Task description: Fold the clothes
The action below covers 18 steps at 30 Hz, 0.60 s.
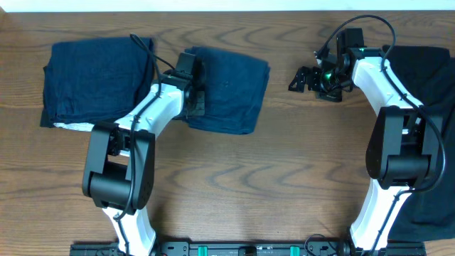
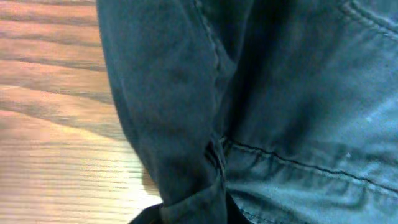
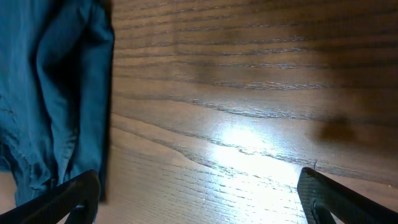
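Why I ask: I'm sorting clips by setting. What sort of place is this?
Likely a robotics lab workbench, not a home: a left arm and right arm are mounted at the edge of a wood-grain table, with two navy garments and a black garment laid out.

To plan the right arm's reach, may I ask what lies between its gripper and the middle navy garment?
Just bare table separates the right gripper from the navy garment, per the overhead view.

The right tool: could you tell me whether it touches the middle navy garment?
Apart. Overhead shows bare table between the right tool and the middle navy garment.
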Motion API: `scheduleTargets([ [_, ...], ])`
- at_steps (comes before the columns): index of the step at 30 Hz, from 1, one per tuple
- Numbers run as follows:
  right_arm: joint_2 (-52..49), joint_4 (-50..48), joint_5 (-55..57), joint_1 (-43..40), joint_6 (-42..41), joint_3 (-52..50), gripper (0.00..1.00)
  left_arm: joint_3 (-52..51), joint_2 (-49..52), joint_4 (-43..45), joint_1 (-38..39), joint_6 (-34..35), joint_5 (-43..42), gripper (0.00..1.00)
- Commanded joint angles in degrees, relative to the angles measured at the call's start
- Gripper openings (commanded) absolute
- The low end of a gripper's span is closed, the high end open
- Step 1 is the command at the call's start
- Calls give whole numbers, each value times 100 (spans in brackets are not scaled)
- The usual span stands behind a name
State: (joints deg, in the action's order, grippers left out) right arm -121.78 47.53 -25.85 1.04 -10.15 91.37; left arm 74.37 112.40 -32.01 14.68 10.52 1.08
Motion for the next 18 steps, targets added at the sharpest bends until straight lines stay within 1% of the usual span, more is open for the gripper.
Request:
scheduleTargets([
  [1,116,4,20,13,83,76,99,90,-63,-55,-103,-195,345,36],
  [3,116,4,20,13,83,76,99,90,-94,-81,-122,-195,345,54],
  [4,116,4,17,13,83,76,99,90,-131,-94,-129,-192,341,57],
  [7,116,4,17,15,83,76,99,96,-365,-140,-151,-175,190,61],
  [8,116,4,20,13,83,76,99,96,-483,-146,-157,-83,109,65],
  [11,116,4,17,15,83,76,99,94,-811,-149,-212,404,-201,70],
  [15,116,4,20,13,83,76,99,92,-955,-146,-332,955,-892,71],
  [18,116,4,20,15,83,76,99,20,-861,-133,-352,1126,-1034,71],
])
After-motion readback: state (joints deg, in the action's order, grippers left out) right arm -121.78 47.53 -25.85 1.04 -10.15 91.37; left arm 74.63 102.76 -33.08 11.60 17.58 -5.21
